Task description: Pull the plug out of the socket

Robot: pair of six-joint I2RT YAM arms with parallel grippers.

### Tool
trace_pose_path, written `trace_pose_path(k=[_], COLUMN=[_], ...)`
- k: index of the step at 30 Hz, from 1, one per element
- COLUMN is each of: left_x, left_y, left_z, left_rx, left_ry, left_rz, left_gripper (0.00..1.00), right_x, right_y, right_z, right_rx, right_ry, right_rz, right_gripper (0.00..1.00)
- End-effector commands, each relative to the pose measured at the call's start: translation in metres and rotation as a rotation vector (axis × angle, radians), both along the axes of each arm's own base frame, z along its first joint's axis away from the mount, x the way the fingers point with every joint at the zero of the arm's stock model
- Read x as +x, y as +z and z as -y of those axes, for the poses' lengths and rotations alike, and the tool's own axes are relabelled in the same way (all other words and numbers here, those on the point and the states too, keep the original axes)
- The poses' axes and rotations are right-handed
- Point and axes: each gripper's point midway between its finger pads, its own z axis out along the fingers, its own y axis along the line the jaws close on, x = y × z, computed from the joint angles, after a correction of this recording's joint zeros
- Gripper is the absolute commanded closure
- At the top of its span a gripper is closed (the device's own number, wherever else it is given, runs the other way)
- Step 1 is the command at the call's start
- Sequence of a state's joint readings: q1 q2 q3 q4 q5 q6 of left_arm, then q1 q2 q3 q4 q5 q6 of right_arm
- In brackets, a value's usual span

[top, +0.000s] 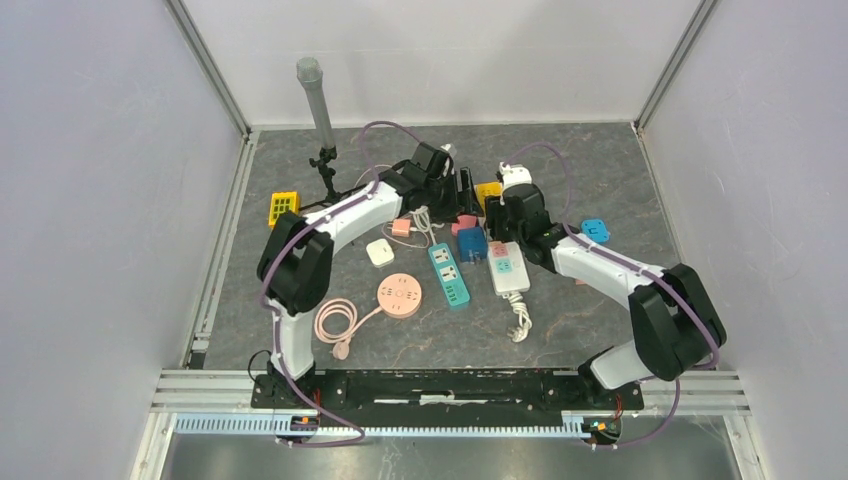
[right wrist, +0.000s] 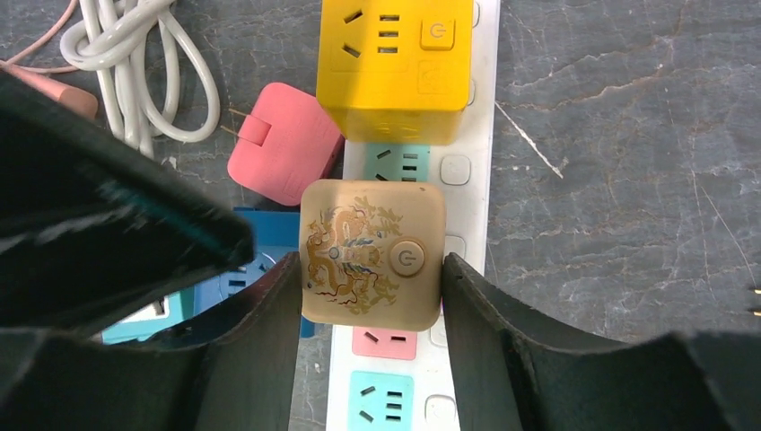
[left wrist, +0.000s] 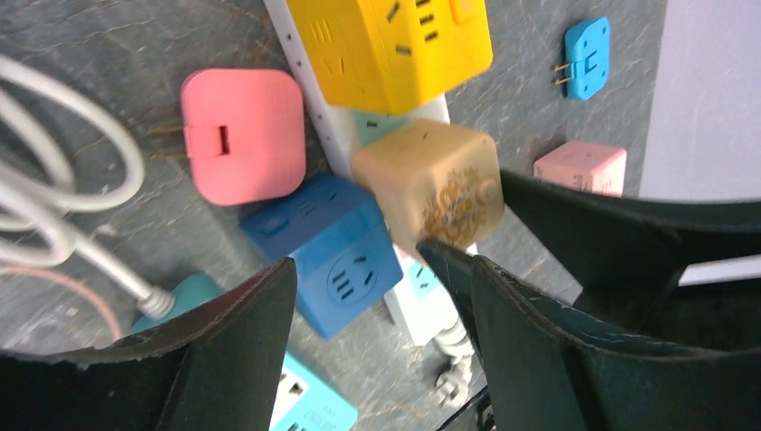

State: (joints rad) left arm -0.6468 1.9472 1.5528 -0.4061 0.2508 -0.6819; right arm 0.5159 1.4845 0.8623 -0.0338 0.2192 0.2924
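1. Bare table (right wrist: 628,180) lies to the right of the white power strip (right wrist: 467,117). On its left, the pink plug (right wrist: 283,144) and blue cube (left wrist: 336,247) crowd close.
2. The beige cube plug (right wrist: 372,251) sits on the strip, with one teal socket between it and the yellow cube (right wrist: 395,63).
3. It has rounded corners, a gold dragon print and a round button on top.
4. The right hand (right wrist: 369,262) is clamped on it, a finger against each side.
5. The left hand (left wrist: 357,256) hangs over the blue cube, fingers apart and holding nothing.

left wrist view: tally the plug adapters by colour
yellow adapter: 1
tan adapter: 1
pink adapters: 2
blue adapters: 2
total: 6
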Motion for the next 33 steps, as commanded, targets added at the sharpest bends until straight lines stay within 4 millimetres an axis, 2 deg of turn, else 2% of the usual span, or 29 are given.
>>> trace_pose_path(k=[1, 7, 11, 14, 17, 24, 29, 33], left_x=[0.022, 0.032, 0.037, 0.04, 0.045, 0.049, 0.053, 0.057], left_y=[0.016, 0.008, -0.003, -0.004, -0.007, -0.014, -0.014, -0.014], left_z=[0.033, 0.047, 0.052, 0.057, 0.057, 0.054, 0.05, 0.048], left_rx=[-0.182, -0.205, -0.209, -0.239, -0.238, -0.23, -0.234, -0.242], left_ry=[0.039, 0.042, 0.067, 0.077, 0.102, 0.13, 0.143, 0.149], left_rz=[-0.002, -0.037, -0.076, -0.083, -0.081, -0.087, -0.086, -0.087], left_gripper=[0.23, 0.21, 0.21, 0.22, 0.23, 0.33, 0.34, 0.31], right_x=[-0.021, -0.043, -0.046, -0.042, -0.035, -0.019, -0.008, -0.001], right_y=[-0.008, -0.016, -0.015, -0.01, -0.002, 0.015, 0.011, -0.003], right_z=[0.02, 0.023, 0.022, 0.019, 0.018, 0.007, -0.006, 0.002], right_rx=[-0.073, -0.056, -0.03, -0.024, -0.017, 0.041, 0.058, 0.012], right_ry=[-0.01, 0.02, 0.027, 0.027, 0.012, 0.005, 0.038, -0.016], right_rz=[-0.035, -0.077, -0.058, -0.05, -0.026, 0.039, 0.044, 0.018], right_gripper=[0.55, 0.55, 0.48, 0.34, 0.24, 0.21, 0.13, 0.12])
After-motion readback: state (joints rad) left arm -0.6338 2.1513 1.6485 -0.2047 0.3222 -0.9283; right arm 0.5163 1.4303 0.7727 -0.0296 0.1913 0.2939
